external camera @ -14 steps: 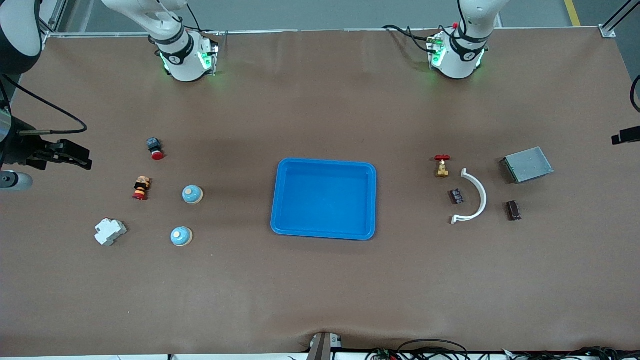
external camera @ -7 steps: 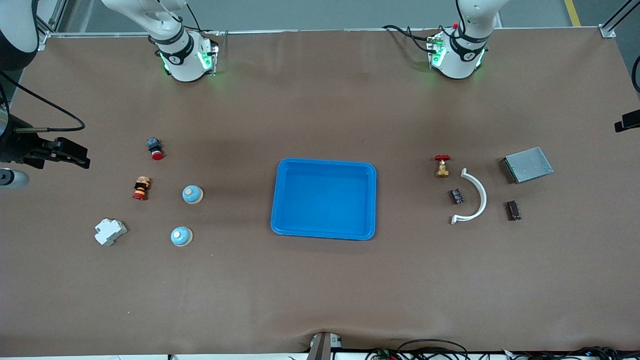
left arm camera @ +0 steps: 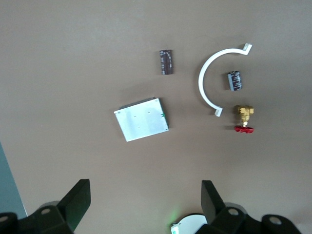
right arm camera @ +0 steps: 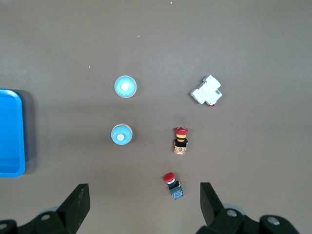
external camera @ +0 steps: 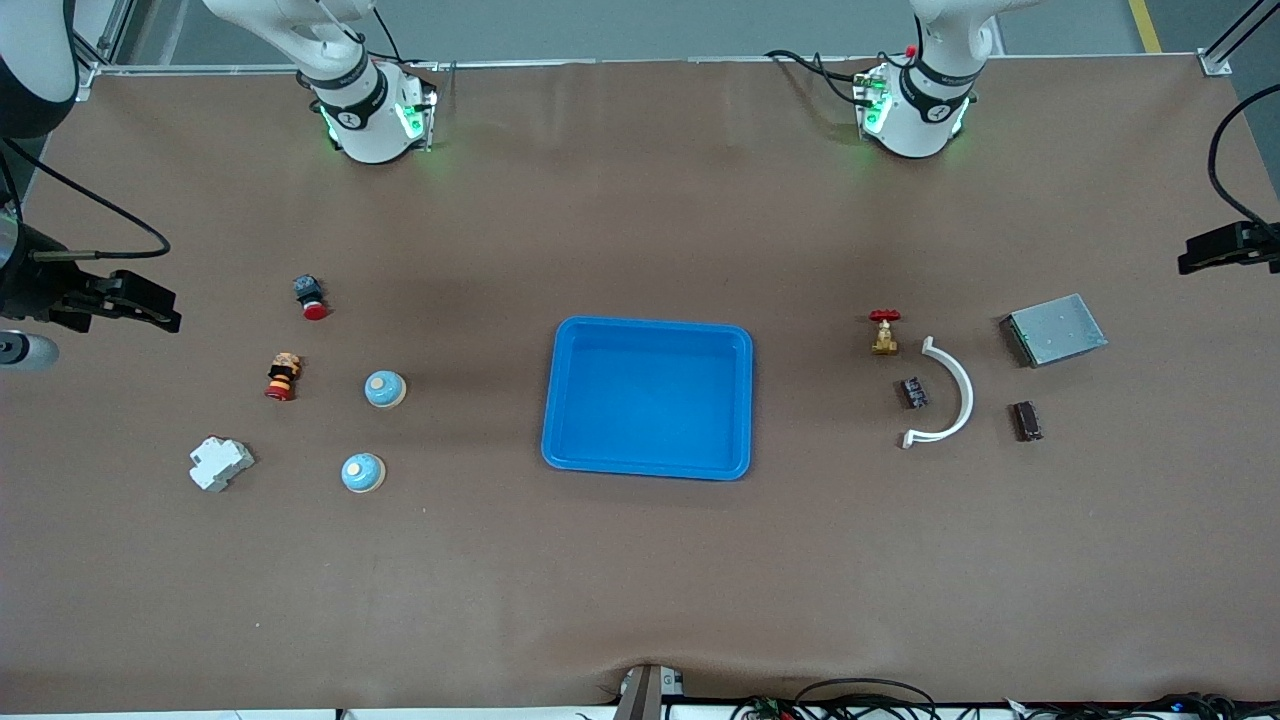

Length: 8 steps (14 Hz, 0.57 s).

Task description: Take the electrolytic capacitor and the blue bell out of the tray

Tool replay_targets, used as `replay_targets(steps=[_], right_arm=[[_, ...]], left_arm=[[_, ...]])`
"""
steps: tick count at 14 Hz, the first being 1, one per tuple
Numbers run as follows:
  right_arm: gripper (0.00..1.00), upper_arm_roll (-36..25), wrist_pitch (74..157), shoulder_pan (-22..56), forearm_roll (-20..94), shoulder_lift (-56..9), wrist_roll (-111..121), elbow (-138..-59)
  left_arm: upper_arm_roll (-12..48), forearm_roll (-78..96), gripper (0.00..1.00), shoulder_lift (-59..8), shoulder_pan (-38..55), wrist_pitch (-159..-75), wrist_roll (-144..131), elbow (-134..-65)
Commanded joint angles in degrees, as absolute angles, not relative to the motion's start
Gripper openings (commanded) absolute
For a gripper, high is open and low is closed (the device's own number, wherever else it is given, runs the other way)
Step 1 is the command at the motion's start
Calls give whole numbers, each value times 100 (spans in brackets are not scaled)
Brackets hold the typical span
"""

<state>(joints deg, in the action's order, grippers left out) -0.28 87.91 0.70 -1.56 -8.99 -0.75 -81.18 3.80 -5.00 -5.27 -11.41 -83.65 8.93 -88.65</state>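
Both grippers, left gripper (left arm camera: 141,204) and right gripper (right arm camera: 141,202), stood wide, empty, high over the table ends. Bright blue shallow plastic tray (external camera: 648,397) was empty; small dark cylindrical electrolytic capacitor (external camera: 912,391) looked light, rigid, best pinched across its body.

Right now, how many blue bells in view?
2, both on the table toward the right arm's end, outside the tray: one blue bell, the other nearer the front camera. None seems hidden.

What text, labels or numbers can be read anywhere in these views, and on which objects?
None can be read.
Electrolytic capacitor: pale marks on its dark sleeve, too small to read.
Dark component: faint stripes, no legible print.
Grey metal box: plain face, no label visible.
White breaker: no print visible.
Blue tray, two blue bells: unmarked.
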Motion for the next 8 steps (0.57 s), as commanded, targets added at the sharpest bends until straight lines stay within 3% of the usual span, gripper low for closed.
replay_targets(steps=[1,8], right_arm=[[100,-26,8886,44,-79,-572,-141,-8464],[100,-26,9062,26,-9,-220,-141,-8921]], left_arm=[[-174,-352,100,-404,-372,-8358,581,-8956],[-369,-9,100,-448,492,-8394,-271,-8912]])
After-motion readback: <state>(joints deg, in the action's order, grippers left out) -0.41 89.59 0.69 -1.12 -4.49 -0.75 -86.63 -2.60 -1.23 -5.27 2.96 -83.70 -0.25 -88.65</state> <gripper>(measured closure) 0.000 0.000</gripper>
